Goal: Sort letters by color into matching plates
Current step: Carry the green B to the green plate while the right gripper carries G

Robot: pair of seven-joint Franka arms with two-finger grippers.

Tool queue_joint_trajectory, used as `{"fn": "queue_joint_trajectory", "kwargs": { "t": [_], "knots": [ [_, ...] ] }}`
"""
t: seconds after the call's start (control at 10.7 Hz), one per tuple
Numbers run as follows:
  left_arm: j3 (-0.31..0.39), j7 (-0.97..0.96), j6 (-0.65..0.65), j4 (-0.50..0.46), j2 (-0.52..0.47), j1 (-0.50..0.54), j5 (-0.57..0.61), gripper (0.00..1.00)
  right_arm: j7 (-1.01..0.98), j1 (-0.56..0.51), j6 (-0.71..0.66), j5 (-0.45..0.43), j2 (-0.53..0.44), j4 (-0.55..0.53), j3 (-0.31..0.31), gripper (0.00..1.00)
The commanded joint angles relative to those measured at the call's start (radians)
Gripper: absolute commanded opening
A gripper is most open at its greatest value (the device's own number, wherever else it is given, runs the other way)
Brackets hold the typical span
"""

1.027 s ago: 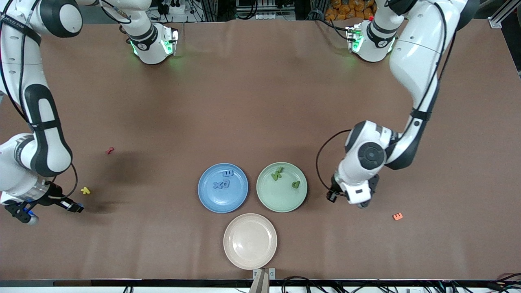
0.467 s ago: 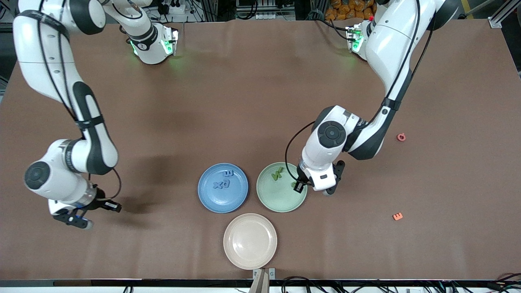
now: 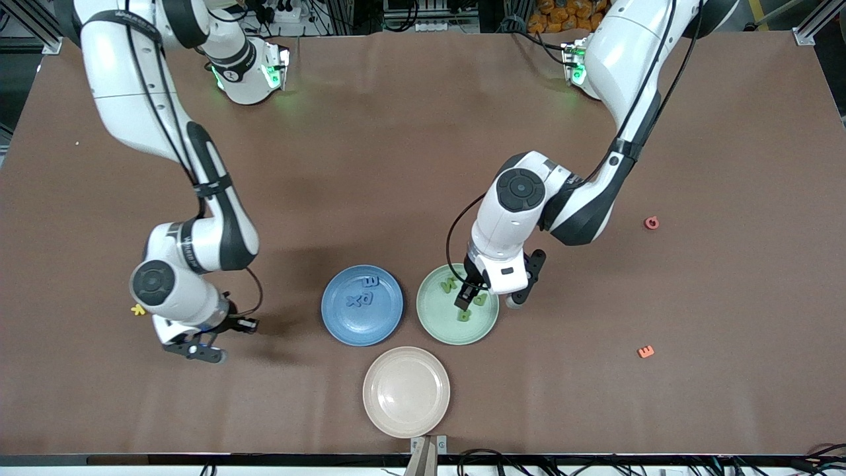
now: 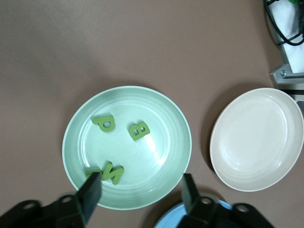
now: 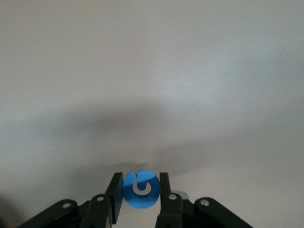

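My left gripper [image 4: 139,195] has just spread; the green B [image 4: 139,131] lies below in the green plate [image 4: 175,123]. My right gripper [image 5: 139,192] pinches a blue letter [image 5: 139,189], blue plate [image 3: 390,324] ahead.

Robotics lab: brown-covered table [image 3: 410,132], aluminium framing [image 3: 816,20], cables along the edges.

Three plates: one blue plate [image 3: 362,305], one green plate [image 3: 436,317], one beige plate [image 3: 406,391]. Green letters [image 4: 138,131]: four. Blue letters [image 3: 361,297]: three on the plate, a fourth blue letter [image 5: 139,189] held. One yellow letter [image 3: 137,309], one orange letter [image 3: 646,352], one red letter [image 3: 652,223].
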Motion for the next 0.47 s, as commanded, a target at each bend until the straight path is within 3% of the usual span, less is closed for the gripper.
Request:
{"fn": "queue_joint_trajectory", "kwargs": {
  "t": [0.0,0.19,0.37],
  "knots": [
    [0.046,-0.008,-0.011,-0.020,-0.014,0.023,0.030,1.00,0.126,0.112,-0.028,-0.016,-0.030,-0.016,-0.010,0.21],
    [0.066,0.002,-0.011,-0.035,-0.003,0.087,0.033,1.00,0.210,0.174,-0.027,-0.007,-0.022,0.000,-0.005,0.21],
    [0.069,0.147,-0.027,-0.038,0.014,0.165,0.033,1.00,0.279,0.206,-0.019,-0.010,-0.008,0.027,0.027,0.21]
  ]
}}
